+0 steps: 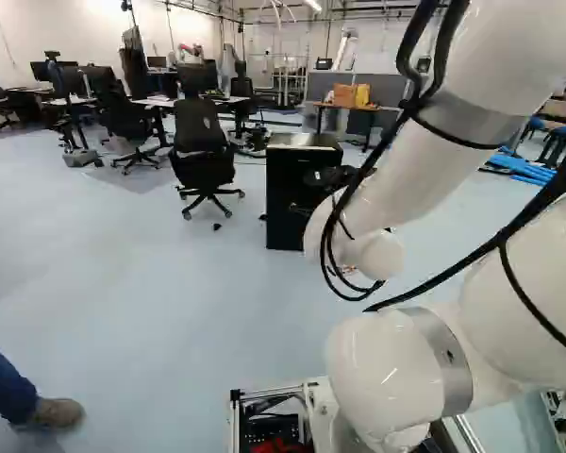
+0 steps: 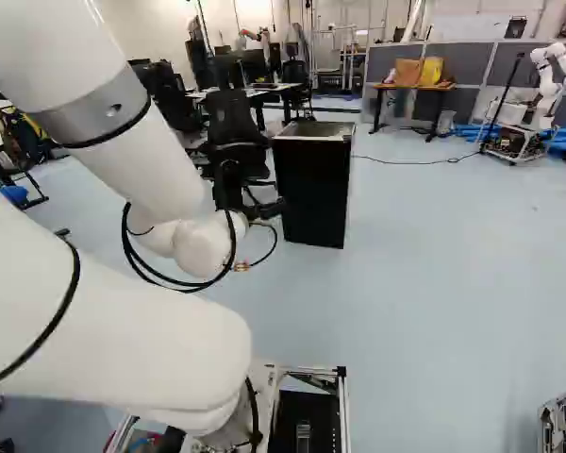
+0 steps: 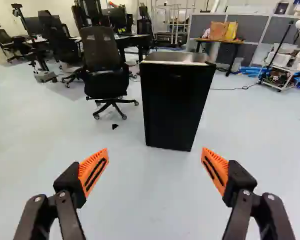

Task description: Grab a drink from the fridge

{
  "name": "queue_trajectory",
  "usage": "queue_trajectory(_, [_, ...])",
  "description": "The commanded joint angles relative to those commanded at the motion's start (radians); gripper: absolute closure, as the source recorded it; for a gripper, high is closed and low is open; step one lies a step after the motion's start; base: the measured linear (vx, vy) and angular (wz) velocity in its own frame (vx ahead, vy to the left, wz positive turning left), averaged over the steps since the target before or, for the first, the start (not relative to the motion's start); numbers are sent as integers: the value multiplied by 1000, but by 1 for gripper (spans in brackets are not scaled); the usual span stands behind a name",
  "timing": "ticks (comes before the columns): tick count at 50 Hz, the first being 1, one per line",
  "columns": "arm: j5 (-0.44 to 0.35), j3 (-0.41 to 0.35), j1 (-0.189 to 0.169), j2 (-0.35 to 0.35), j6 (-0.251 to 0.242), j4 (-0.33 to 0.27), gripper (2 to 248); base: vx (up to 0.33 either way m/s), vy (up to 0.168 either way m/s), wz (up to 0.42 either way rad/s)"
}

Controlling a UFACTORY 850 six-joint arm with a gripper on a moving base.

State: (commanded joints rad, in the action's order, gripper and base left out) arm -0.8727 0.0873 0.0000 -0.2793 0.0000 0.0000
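Left base view: the arm (image 1: 406,179) partly hides the black fridge (image 1: 285,208); the claw (image 2: 253,193) — dark on dark — stands wide apart.

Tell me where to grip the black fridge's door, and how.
Come from the front and try a side edge of the fridge door, just below the silver top. The front is flat and upright with no jutting handle visible, so an edge looks the likeliest hold for the open tool. Which side hinges, I cannot tell.

Lighting: rm bright; ceiling lamp (image 1: 311,6), far. Glare: arm (image 1: 417,179), near; fridge top (image 3: 176,57). Shadow: soft, under chair (image 3: 106,82), left.
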Motion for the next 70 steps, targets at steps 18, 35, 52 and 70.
queue_trajectory(18, [0,0,0,0,0,0,3,0,0,0])
queue_trajectory(35, [0,0,0,0,0,0,3,3,0,42])
queue_trajectory(52, [0,0,0,0,0,0,3,52,-4,-10])
queue_trajectory(70, [0,0,0,0,0,0,3,62,27,-15])
